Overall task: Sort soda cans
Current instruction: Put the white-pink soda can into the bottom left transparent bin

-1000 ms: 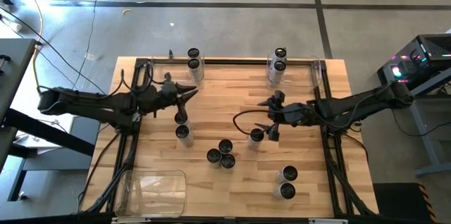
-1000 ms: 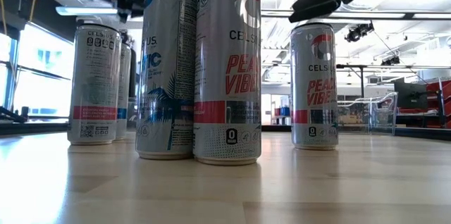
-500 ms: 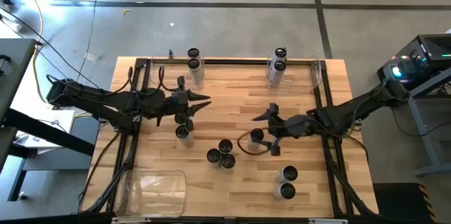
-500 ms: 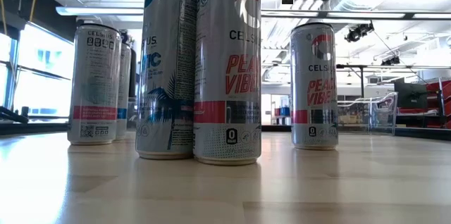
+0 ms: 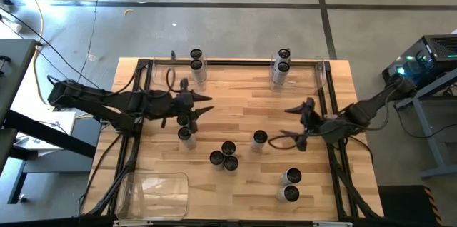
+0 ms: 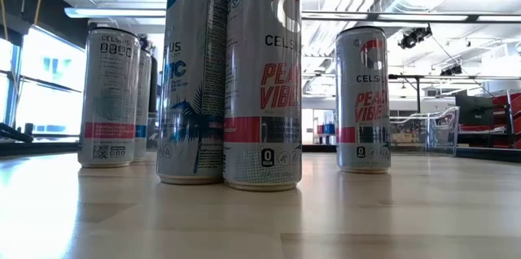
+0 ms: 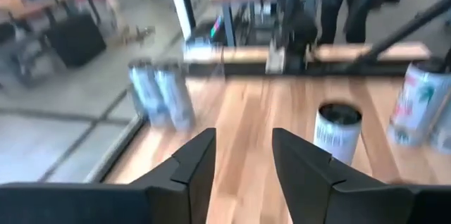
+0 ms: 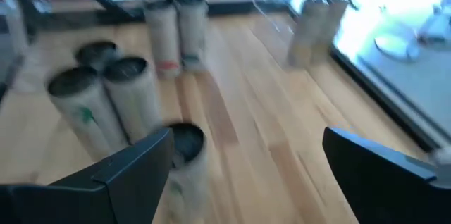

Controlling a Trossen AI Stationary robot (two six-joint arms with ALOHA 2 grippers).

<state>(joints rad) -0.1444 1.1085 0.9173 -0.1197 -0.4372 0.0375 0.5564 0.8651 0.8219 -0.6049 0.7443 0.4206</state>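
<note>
Several silver soda cans stand upright on the wooden table: a cluster of three (image 5: 226,156), one alone (image 5: 259,138), two beside my left gripper (image 5: 185,128), two at the near right (image 5: 291,185), and two pairs at the far edge (image 5: 196,63) (image 5: 283,61). My left gripper (image 5: 206,106) hovers at mid-left, pointing right. It is open with only bare wood between its fingers (image 7: 243,160). My right gripper (image 5: 285,123) is wide open, just right of the lone can (image 8: 184,146), and touches nothing.
A clear plastic bin (image 5: 156,191) sits at the near left corner. Two more clear bins sit at the far corners, one around each far can pair. Bare wood lies in the table's middle, between the two grippers. In the low view several cans (image 6: 264,76) stand close in front.
My right gripper has drawn back toward the table's right edge, away from the lone can, which stays upright in place; the gripper has also rolled. My left gripper has moved a little toward the right and risen, and is still moving.
</note>
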